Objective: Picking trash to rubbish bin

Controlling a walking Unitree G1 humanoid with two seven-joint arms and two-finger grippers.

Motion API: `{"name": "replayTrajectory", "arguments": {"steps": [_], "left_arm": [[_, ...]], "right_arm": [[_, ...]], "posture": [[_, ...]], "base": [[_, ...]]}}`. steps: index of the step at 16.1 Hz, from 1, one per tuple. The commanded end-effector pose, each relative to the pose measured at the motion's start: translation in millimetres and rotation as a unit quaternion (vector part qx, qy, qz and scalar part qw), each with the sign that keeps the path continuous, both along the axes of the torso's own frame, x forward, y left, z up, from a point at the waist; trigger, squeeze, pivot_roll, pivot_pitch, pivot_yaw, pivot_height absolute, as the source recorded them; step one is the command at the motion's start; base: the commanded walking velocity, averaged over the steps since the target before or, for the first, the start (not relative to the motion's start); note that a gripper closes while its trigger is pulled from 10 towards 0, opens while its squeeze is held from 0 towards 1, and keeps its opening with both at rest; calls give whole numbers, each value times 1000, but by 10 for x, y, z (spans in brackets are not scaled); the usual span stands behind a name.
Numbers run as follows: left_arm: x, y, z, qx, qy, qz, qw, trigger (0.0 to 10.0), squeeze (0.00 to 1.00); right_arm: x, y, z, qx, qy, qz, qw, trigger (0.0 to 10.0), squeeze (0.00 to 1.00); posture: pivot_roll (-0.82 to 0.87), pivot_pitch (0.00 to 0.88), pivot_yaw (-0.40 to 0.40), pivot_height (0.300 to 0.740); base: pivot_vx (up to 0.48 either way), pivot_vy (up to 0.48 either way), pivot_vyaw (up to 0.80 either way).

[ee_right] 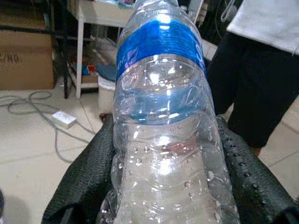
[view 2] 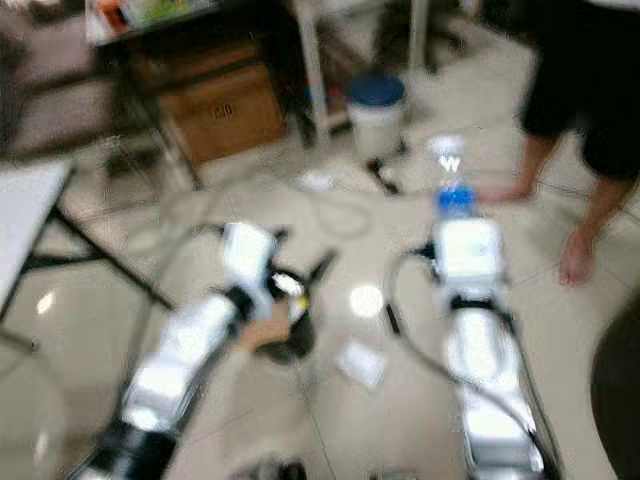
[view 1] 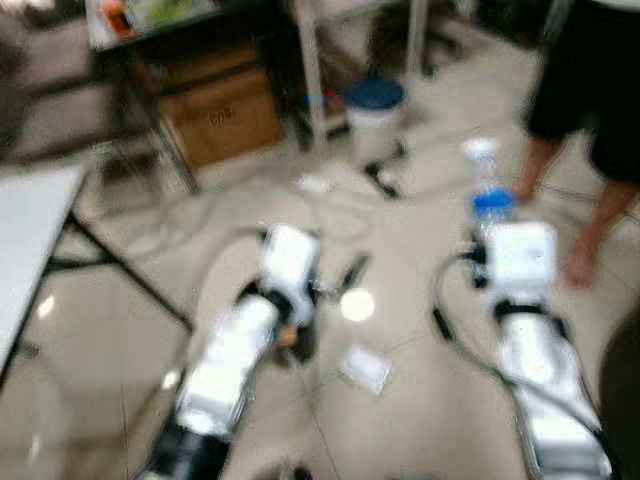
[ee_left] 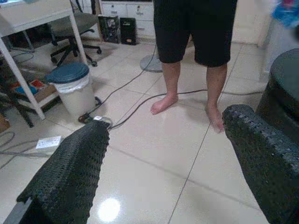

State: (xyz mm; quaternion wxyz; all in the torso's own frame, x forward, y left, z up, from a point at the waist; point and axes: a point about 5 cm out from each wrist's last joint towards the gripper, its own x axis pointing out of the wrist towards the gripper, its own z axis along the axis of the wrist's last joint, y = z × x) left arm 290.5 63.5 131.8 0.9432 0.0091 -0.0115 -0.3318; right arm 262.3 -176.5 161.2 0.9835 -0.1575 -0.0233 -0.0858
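My right gripper (ee_right: 166, 186) is shut on a clear plastic bottle (ee_right: 163, 116) with a blue label, holding it upright above the floor; the bottle (view 1: 490, 195) sticks up past the right wrist. My left gripper (ee_left: 168, 163) is open with nothing between its fingers (ee_left: 70, 177), high over the tiled floor. A small white bin with a blue lid (view 1: 375, 112) stands ahead beside a table leg; it is also the bin (ee_left: 74, 88) in the left wrist view. A flat white scrap (view 1: 365, 368) lies on the floor between my arms. The head views are blurred.
A barefoot person in black shorts (view 1: 590, 90) stands at the right, away from the bin. Cables (view 1: 330, 215) trail over the floor. A cardboard box (view 1: 220, 120) sits under a rack, a white folding table (view 1: 30, 230) is at left, a dark round object (view 1: 625, 390) at right.
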Motion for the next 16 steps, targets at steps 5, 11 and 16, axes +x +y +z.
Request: {"name": "replayTrajectory", "arguments": {"steps": [5,11,16], "left_arm": [[26,133,-20,12,1,21,1000,10000,0],[30,140,-22,13,0,21,1000,10000,0],[35,121,-20,13,-1,16,1000,10000,0]], "right_arm": [[26,126,38,8,-10,20,1000,10000,0],[29,130,35,9,-11,20,1000,10000,0],[33,125,30,8,-11,19,1000,10000,0]], "posture": [[-138,139,105,740],[-137,137,109,740],[-139,132,111,740]], "base": [[279,0,604],[375,0,0],[378,0,0]]}}
